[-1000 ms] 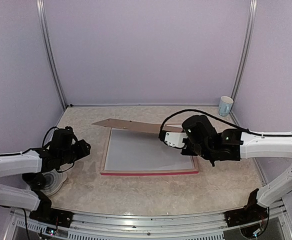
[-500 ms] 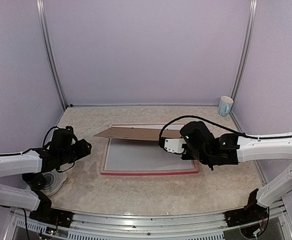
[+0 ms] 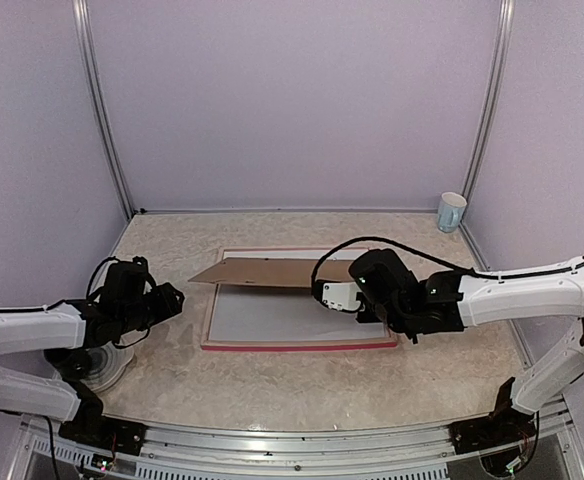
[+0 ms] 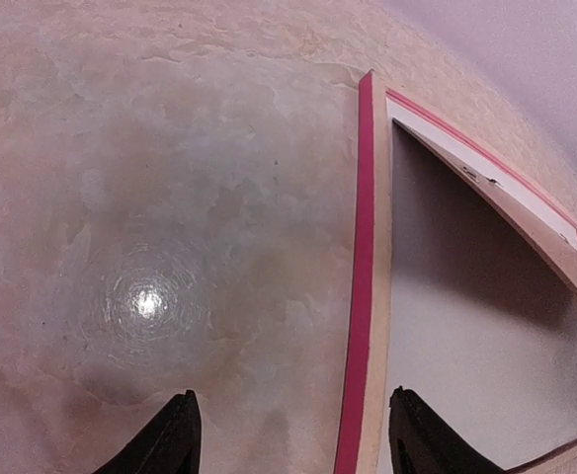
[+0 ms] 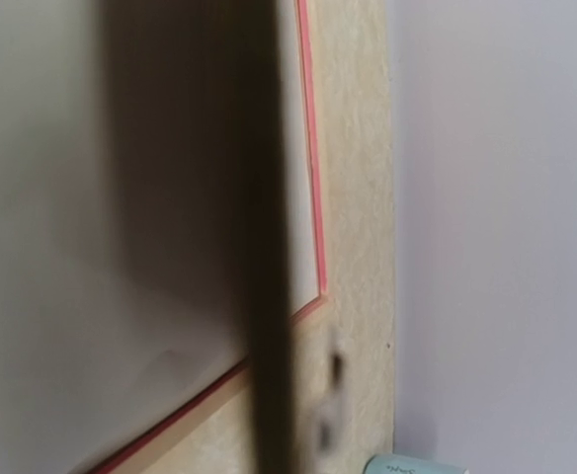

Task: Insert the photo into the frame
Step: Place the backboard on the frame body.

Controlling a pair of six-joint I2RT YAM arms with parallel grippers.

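Pale lilac walls (image 3: 292, 100) all round, silver posts (image 3: 102, 110) in the back corners. The table (image 3: 302, 385) is a beige marbled top with a bright light glare (image 4: 145, 301), mug (image 3: 451, 212) in the far-right corner.

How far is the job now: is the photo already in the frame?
Done: the frame lies flat with a white sheet inside; no photo shows. In hand: the right fingers hold the board tilted over it. To do: likely laying the board down; the left fingers are open.
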